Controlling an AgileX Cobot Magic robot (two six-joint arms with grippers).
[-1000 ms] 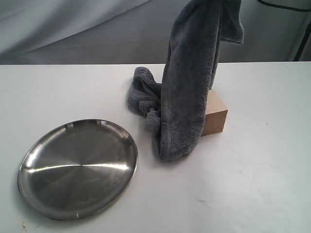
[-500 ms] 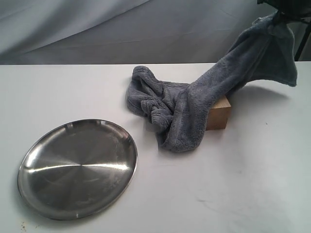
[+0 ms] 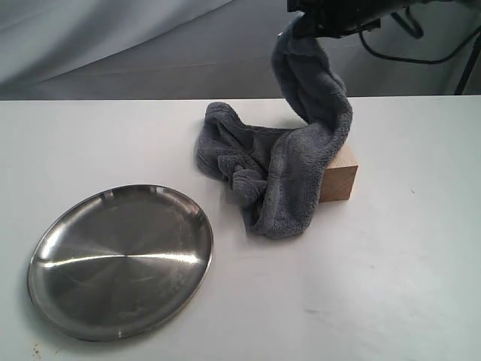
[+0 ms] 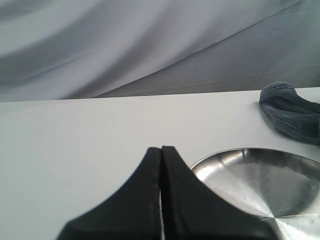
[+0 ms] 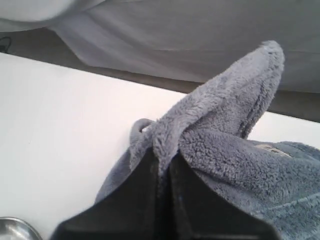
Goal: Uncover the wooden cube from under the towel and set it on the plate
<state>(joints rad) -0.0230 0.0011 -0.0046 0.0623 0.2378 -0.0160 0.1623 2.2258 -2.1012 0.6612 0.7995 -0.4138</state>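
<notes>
Wooden cube [image 3: 340, 174]: you see it half uncovered on the white table [image 3: 391, 286], well apart from the plate [image 3: 120, 259] and on the side of the towel heap away from the plate. One pale side face and a strip of its top show, and the rest lies under cloth.
Towel [image 3: 289, 169]: blue-grey fleece. One part is bunched on the table between the plate and the cube, near the plate's rim but not touching it. Another band drapes over the cube's plate-side half, then climbs in a curved column to your right gripper. A small white label [image 5: 270, 148] shows in the right wrist view.
Plate: round, shiny steel, lying flat on the table, its polished face catching a streak of light.
Right gripper [image 5: 162, 165]: fingers pressed together on a fold of the towel, pinching it. You hold it high above the table, over the towel heap, on the cube's side of the plate.
Left gripper [image 4: 161, 155]: fingers pressed flat together with no gap showing. In your left wrist view it hangs above the table just beside the plate's rim.
Backdrop [image 3: 113, 45]: pale grey cloth in loose folds, behind the table's far edge, beyond the plate.
</notes>
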